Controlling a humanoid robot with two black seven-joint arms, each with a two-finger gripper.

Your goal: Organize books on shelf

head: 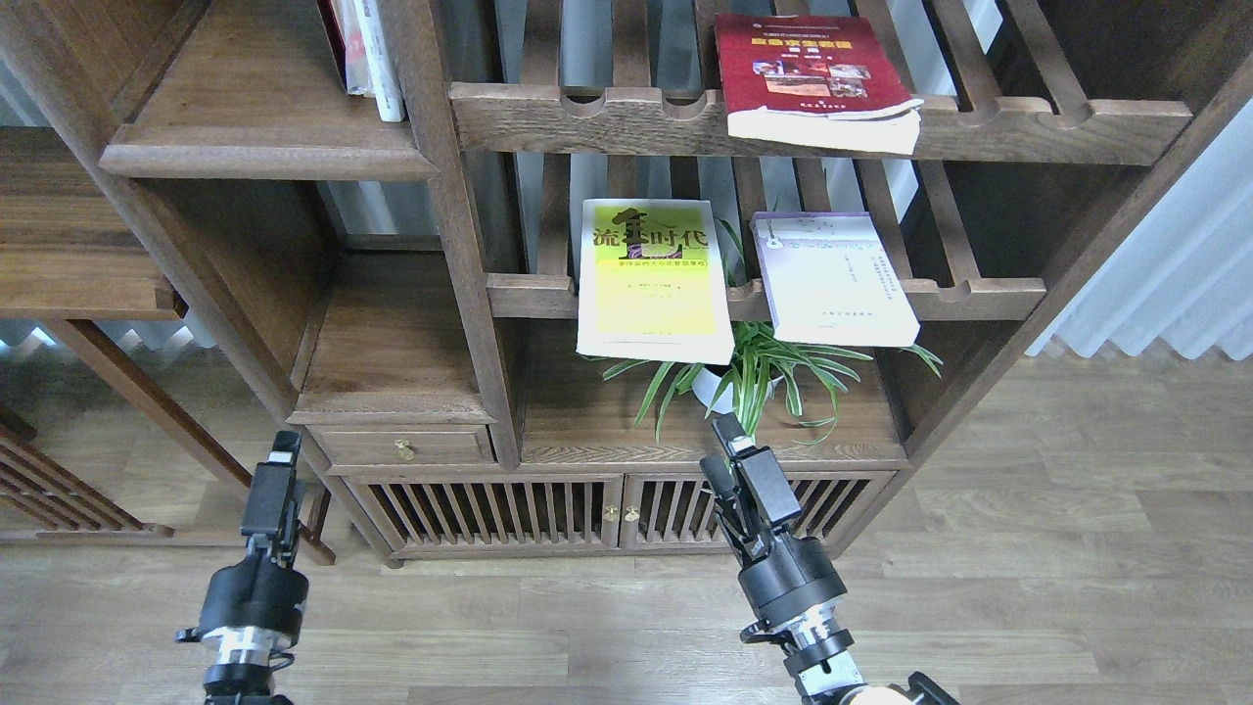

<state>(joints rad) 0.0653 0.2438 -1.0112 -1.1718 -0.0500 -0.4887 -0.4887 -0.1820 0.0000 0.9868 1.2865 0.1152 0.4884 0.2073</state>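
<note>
Three books lie flat on slatted racks. A dark red book [817, 83] rests on the upper rack and overhangs its front rail. On the lower rack lie a yellow-green book [654, 279] and, to its right, a pale lavender-white book [837, 279]. The solid shelf [264, 147] is at the upper left, with a few books [367, 54] standing at its right end. My left gripper [284, 452] hangs low at the left, in front of the cabinet. My right gripper [729, 441] is below the yellow-green book, near the plant. Both hold nothing, and their fingers are too dark to separate.
A potted spider plant [754, 377] stands on the cabinet top under the lower rack. A small drawer [403, 448] and slatted cabinet doors [617, 509] are below. A wooden upright [460, 235] divides the shelf from the racks. White curtain [1175, 264] hangs at right.
</note>
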